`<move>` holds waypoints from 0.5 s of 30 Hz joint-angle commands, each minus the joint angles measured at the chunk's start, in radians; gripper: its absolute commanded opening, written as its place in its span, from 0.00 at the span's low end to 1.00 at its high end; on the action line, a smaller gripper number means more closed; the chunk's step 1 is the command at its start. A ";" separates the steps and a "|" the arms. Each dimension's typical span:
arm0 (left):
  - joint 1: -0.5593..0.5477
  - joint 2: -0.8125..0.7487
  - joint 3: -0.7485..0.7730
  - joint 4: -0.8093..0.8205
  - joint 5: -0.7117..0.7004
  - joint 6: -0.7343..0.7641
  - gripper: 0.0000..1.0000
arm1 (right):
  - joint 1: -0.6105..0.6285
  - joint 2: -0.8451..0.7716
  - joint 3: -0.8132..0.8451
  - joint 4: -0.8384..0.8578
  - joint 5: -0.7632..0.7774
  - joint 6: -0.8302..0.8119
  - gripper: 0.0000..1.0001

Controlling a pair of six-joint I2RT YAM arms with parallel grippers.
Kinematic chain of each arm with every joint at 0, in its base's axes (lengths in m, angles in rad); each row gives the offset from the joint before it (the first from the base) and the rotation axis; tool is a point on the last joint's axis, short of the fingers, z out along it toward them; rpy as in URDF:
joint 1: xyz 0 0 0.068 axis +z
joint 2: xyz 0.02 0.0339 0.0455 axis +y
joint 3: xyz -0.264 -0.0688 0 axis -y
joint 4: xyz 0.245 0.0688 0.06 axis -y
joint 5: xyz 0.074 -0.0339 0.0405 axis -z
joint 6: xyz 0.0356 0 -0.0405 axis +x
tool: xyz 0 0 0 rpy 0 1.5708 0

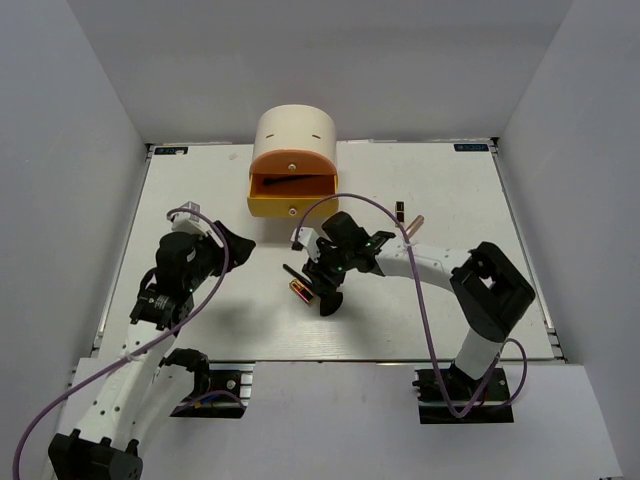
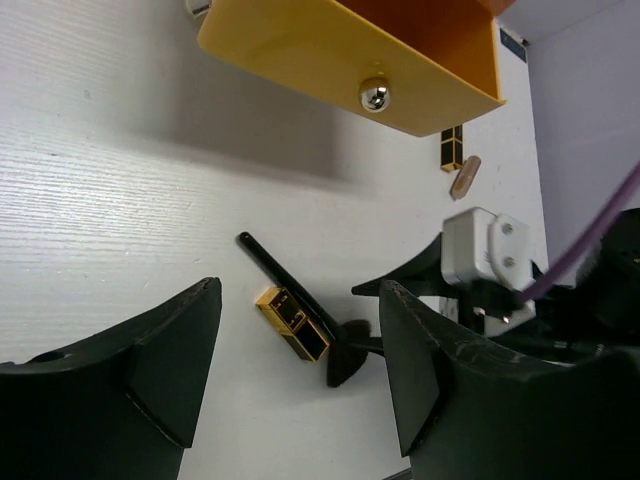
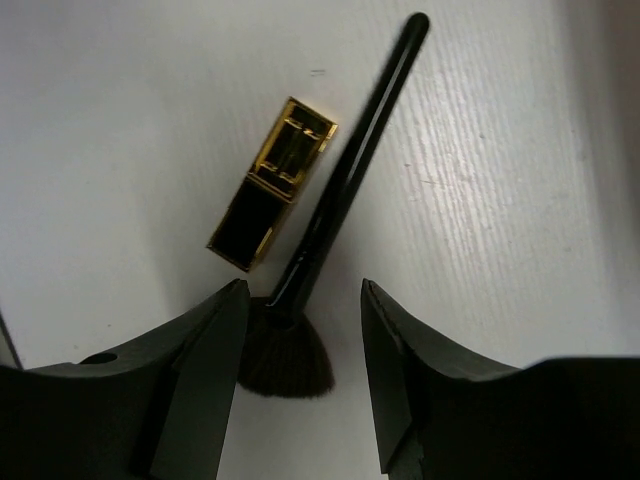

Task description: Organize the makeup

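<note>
Straddles the fan brush on the worktop with the right pincer open, just beside the lipstick. Holds the left pincer open and empty. Risks catching bristles or knocking the lipstick on closing.

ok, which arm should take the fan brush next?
Right. The right claw hangs open over the fan brush, jaws either side of its handle; the left claw sits farther off, nearer the drawer.
</note>
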 commanded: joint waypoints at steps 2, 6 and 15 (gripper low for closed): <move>0.003 -0.026 0.012 -0.026 -0.029 -0.029 0.74 | 0.006 0.048 0.077 0.006 0.094 0.037 0.55; 0.003 -0.034 0.006 -0.034 -0.026 -0.031 0.75 | 0.010 0.073 0.082 0.010 0.092 0.042 0.55; 0.003 -0.066 -0.006 -0.055 -0.032 -0.035 0.75 | 0.029 0.124 0.091 0.013 0.084 0.071 0.55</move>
